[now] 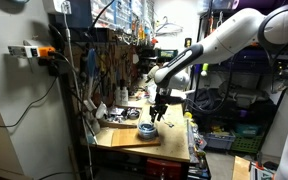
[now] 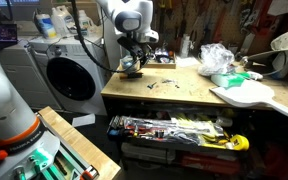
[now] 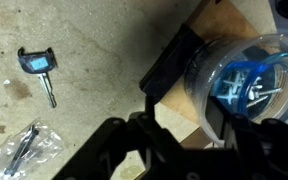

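Tools are hung along the wall behind a cluttered workshop bench. Above it the claw is held low with its jaws spread wide and nothing gripped between them. It hangs just over a clear round tub, seemingly so that one wall of the tub can be pinched. The tub is stood upright on a wooden board, touching a black block, so its load is kept in: a blue piece and small metal parts, probably screws. A black-headed key with a blue patch and a clear bag of dark parts are left loose, well apart from it.
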`<state>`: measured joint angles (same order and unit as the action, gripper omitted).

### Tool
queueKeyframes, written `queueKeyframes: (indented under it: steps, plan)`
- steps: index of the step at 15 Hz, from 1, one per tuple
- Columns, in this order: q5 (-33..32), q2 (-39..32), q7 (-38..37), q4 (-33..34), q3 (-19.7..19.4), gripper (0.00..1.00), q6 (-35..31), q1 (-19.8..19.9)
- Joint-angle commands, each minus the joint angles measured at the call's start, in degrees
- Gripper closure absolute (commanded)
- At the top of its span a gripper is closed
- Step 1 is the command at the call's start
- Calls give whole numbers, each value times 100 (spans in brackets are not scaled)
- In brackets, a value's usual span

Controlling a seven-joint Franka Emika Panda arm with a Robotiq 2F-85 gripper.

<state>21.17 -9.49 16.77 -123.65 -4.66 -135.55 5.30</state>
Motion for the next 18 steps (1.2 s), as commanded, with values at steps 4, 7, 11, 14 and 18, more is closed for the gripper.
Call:
queueKeyframes:
  steps: [4, 7, 11, 14, 18]
  plan:
    - [506, -274, 516, 249, 225, 44, 125, 230]
    - [529, -324, 573, 307, 269, 74, 146, 257]
    - [548, -293, 617, 363, 307, 100, 381, 291]
    - [597, -307, 635, 500, 305, 98, 752, 326]
    - [857, -210, 751, 660, 285, 99, 1219, 440]
